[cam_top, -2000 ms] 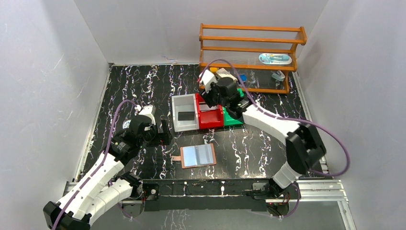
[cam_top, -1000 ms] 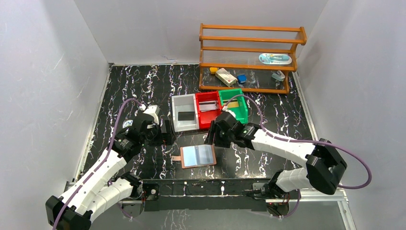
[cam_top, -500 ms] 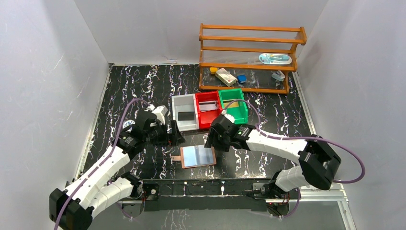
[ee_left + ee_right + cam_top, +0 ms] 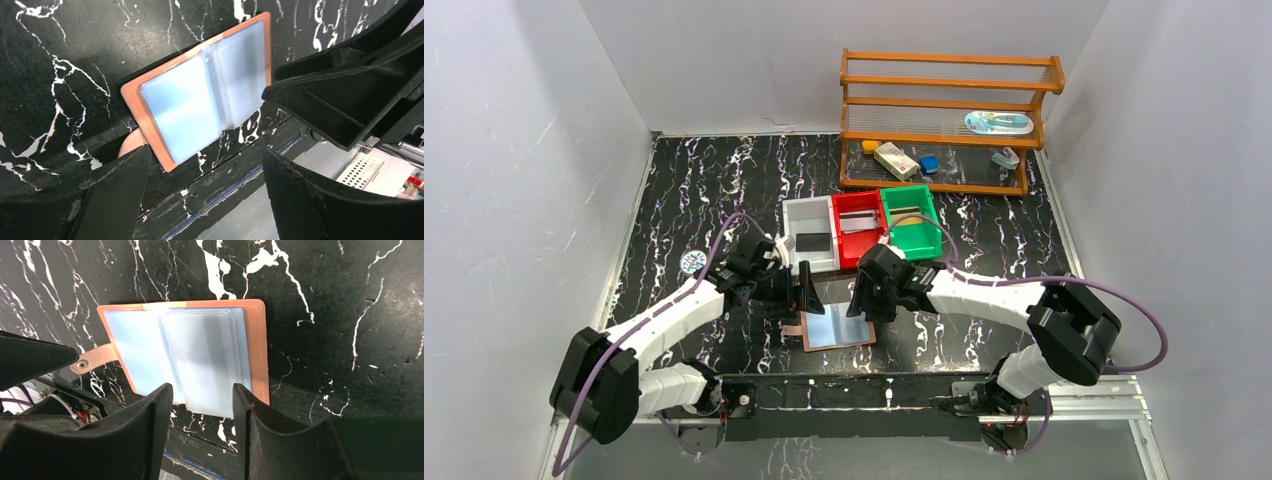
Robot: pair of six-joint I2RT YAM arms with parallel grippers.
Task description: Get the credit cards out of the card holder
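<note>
The card holder (image 4: 838, 326) lies opened flat on the table (image 4: 714, 180), close to the near edge. Its lining faces up, so the pale blue pockets can be reached from above. Its strap tab (image 4: 92, 360) sticks out to the left, unsnapped.

We have both arms over it. The left claw (image 4: 807, 296) hangs by its far left corner and the right claw (image 4: 862, 300) by its far right corner, each with the jaws spread and nothing between them.

In the right wrist view our fingers straddle the stack of clear sleeves (image 4: 205, 357) on the right half. We judge this a line-up for pinching a sleeve or a card edge, with the left claw placed to pin the leather down.

We cannot pick out separate credit cards inside the pockets, because the sleeves are too cloudy.

Behind the holder, the white bin (image 4: 791, 235), red bin (image 4: 839, 235) and green bin (image 4: 936, 225) stand side by side, likely as places to drop what comes out.

We can read no brand, label or writing on the holder, and the snap on the tab looks plain.
</note>
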